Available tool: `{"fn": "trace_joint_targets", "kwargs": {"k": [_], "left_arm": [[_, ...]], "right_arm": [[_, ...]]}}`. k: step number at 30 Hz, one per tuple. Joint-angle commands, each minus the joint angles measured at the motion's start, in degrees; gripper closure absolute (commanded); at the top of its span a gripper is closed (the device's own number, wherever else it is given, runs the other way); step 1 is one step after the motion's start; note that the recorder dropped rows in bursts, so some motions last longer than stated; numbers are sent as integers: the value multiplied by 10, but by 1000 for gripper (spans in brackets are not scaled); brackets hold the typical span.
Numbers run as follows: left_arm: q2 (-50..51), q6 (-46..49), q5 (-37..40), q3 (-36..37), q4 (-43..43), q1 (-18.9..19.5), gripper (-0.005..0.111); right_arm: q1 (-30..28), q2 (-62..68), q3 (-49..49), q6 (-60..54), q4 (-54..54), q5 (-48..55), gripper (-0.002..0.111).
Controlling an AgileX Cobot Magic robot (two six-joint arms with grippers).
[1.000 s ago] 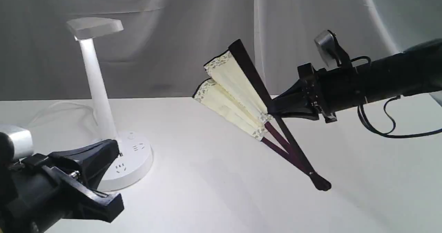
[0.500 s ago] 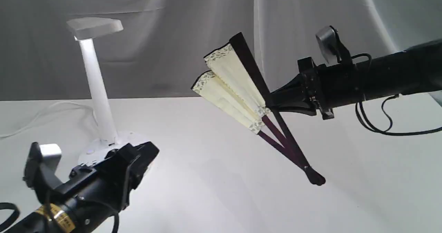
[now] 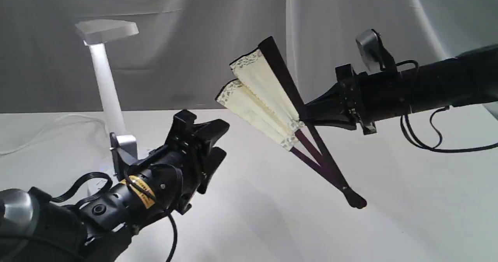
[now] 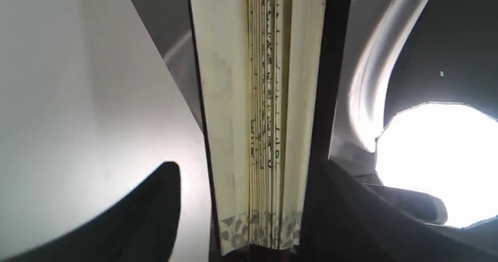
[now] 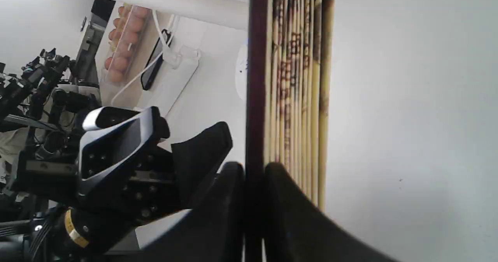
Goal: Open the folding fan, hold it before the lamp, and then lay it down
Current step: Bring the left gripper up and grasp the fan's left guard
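**Asker:** What stands at the far left?

**Describer:** The lamp [image 3: 106,83]. It is white, with a slim leaning column and a flat head, and it stands at the left rear of the pale desk [image 3: 249,223]. Its white cord [image 3: 35,135] curls away over the desk to the left. Most of its base is hidden behind the left arm [image 3: 116,203].

**Asker:** And next along?

**Describer:** The left tool [image 3: 220,141], at the end of that black arm, which rises from the lower left corner. Its two black fingers are spread apart with nothing between them, and they point up and to the right, toward the fan. The tool is near the lower corner of the fan's leaf but apart from it.

**Asker:** Where is the fan?

**Describer:** The folding fan [image 3: 260,93] is in the air at mid-scene, right of the lamp and well apart from it. It is tilted, with the leaf up and to the left and the pivot end down and to the right, low over the desk. I cannot tell whether the pivot touches the desk. The fan is only partly open. The cream pleats sit in two bunches with grey patterned borders, above maroon ribs, and a blackish guard runs along the upper edge. The wrist views show black calligraphy between the pleats.

**Asker:** What holds it?

**Describer:** The right tool [image 3: 307,118], on the right arm [image 3: 428,87], which extends from the right edge. Its fingers are pinched on the blackish guard, just where the leaf ends and the ribs begin.
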Motion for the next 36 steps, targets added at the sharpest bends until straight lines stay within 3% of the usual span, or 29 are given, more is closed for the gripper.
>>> {"fn": "trace_joint_targets", "kwargs": {"k": [1,9,14,18,23,36], "left_arm": [[28,-82,-43,-16,71,22,54],[35,-87,-73,-15,203,80,54],[35,-168,-75,-15,259,94,54],[35,-171,-109,-15,255,94,54],[35,-171,-96,-15,229,95,54],[35,-145,-83,-15,186,95,54]], "right_arm": [[0,-11,16,-2,14,2,108],[0,-38,113,-87,56,2,108],[0,-63,157,-109,90,2,108],[0,-82,209,-143,130,2,108],[6,-97,253,-158,163,2,108],[68,-97,259,-161,185,2,108]]}}
